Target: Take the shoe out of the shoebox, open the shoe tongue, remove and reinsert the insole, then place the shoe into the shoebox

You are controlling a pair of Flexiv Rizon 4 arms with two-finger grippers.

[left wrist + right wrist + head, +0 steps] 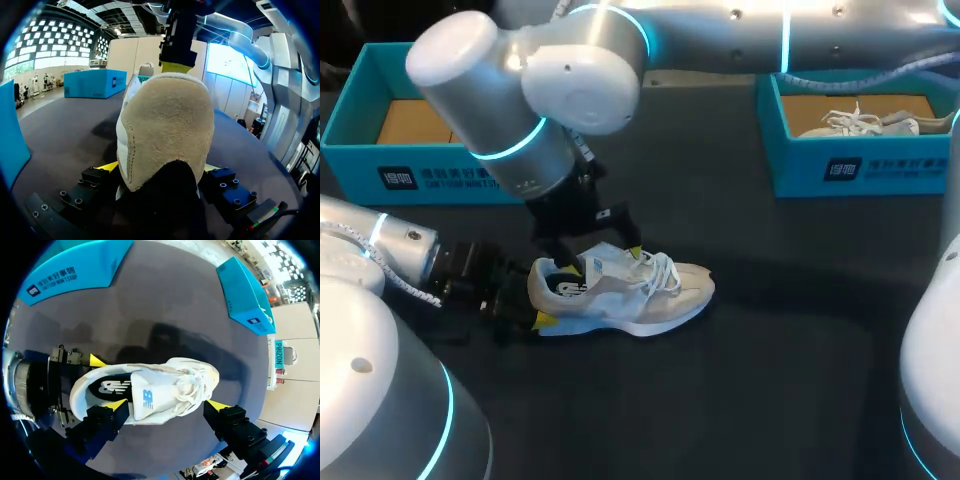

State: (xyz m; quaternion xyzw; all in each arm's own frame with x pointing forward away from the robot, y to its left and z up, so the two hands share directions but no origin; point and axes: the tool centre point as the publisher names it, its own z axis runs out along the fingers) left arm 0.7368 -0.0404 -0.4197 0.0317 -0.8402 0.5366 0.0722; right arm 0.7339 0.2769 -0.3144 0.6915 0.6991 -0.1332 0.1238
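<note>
A beige and white shoe [630,292] lies on its sole in the middle of the dark table, toe to the right. My left gripper [538,298] comes in low from the left and is shut on the heel [165,130], with a yellow tip on each side. My right gripper [602,260] hangs open just above the shoe. One of its fingers is by the shoe's mouth and the other beside the laces [192,387]. The tongue [147,400] stands up, and the dark insole [111,387] shows inside the shoe.
An open blue shoebox [410,165] stands at the back left. A second blue shoebox [865,165] at the back right holds another shoe [860,122]. My right arm crosses over the table's back from the right.
</note>
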